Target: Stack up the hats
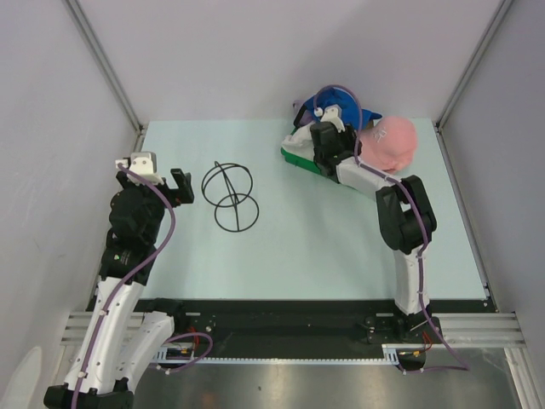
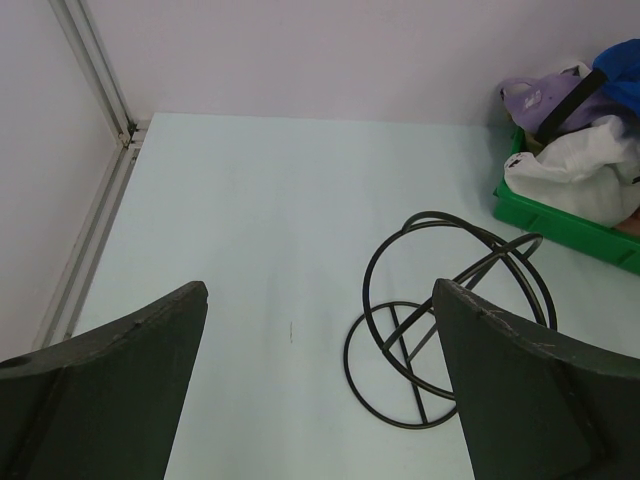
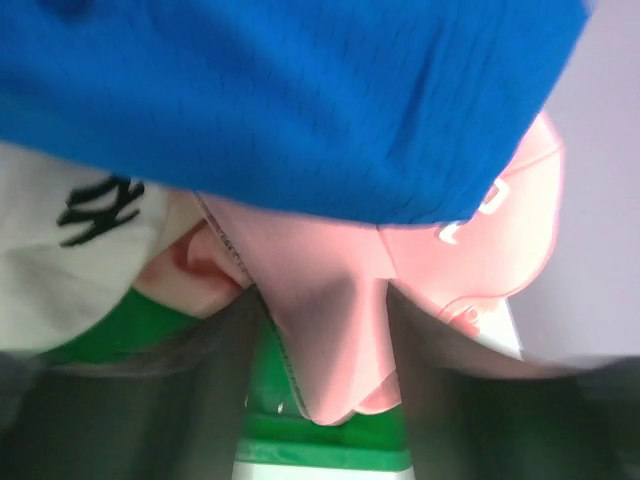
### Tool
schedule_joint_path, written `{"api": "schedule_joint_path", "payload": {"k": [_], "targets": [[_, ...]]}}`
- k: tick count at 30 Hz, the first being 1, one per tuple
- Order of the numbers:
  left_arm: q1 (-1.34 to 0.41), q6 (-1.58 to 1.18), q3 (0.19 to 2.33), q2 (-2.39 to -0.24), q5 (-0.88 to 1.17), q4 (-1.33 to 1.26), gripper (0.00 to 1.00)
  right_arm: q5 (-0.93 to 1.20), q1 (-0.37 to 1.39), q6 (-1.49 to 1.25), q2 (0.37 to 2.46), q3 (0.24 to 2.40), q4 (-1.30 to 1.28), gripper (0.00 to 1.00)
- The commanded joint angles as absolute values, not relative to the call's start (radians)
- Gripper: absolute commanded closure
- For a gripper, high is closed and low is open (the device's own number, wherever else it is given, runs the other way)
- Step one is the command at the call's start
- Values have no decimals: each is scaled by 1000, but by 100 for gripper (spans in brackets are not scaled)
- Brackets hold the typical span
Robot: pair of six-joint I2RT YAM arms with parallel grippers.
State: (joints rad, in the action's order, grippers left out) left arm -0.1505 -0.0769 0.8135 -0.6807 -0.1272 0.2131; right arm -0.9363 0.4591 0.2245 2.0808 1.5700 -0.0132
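The caps are in a pile at the upper right of the top view, in and by a green tray (image 2: 570, 228). On top at the back is the blue cap (image 1: 336, 104). Just right of it is the pink cap (image 1: 390, 141). The left wrist view shows a white cap (image 2: 585, 170) in the tray too, w/ a lavender cap (image 2: 530, 98) behind it. The R gripper (image 3: 330, 350) is down in the pile. A fold of the pink cap sits btw its fingers, w/ the blue cap above & the white cap w/ black letters at left. Can't tell if it's pinching tight. The L gripper (image 1: 181, 187) is at mid left, wide open, nothing in it. Just right of it a black wire stand (image 2: 415, 335) sits on the pale surface (image 1: 324, 247), well apart from the tray.
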Motion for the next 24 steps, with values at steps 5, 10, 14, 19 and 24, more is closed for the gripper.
{"api": "schedule_joint_path", "payload": {"k": [5,10,14,19,24], "targets": [[-155,-58,811,-673,-132,198,0,-1028,460,325,2034,1620,63,96],[-155,-57,808,-669,-141,198,0,-1032,462,333,1938,1594,29,100],[-155,-57,801,-663,-147,192,0,-1038,462,321,1820,1577,-87,100],[-155,-57,782,-670,-167,173,0,-1097,465,330,1689,1551,-173,100],[-155,-69,816,-745,-209,228,0,-1106,508,305,1547,1589,-330,100]]}}
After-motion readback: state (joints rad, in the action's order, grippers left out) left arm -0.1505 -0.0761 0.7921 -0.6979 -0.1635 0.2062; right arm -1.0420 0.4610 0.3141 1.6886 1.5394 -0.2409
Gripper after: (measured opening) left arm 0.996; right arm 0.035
